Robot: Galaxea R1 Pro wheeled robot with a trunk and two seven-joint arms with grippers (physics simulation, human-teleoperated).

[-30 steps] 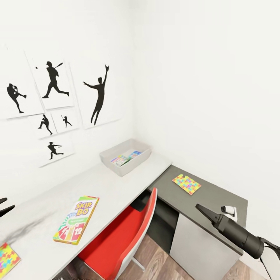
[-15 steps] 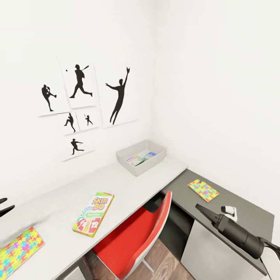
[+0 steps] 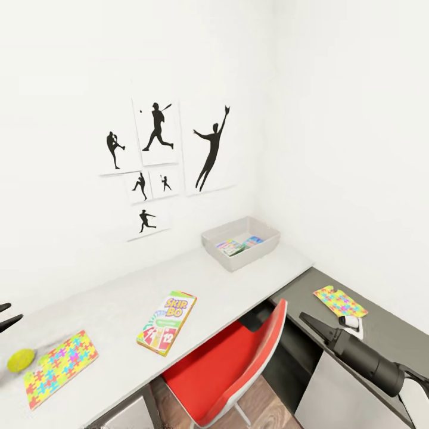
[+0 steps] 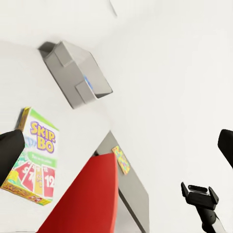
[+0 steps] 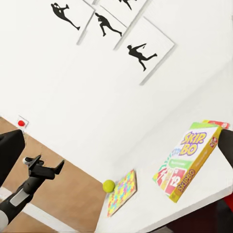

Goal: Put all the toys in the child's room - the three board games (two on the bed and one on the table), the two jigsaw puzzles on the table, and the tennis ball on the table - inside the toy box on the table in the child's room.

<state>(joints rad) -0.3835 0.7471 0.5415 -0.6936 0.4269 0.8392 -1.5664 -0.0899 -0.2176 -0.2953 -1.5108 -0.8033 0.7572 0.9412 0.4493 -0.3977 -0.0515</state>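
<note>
Desk (image 3: 119,310): 1 Skip-Bo box (image 3: 167,322), 2 puzzles (image 3: 59,367) (image 3: 340,301), 1 ball (image 3: 20,360); both grippers' jaws apart.

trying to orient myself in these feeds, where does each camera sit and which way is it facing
Head: high on the robot, looking down over the table toward the toy box; right gripper shows.
Left wrist: by the left gripper, facing the toy box and red chair.
Right wrist: by the right gripper, facing the tennis ball.
All share the Skip-Bo box.
</note>
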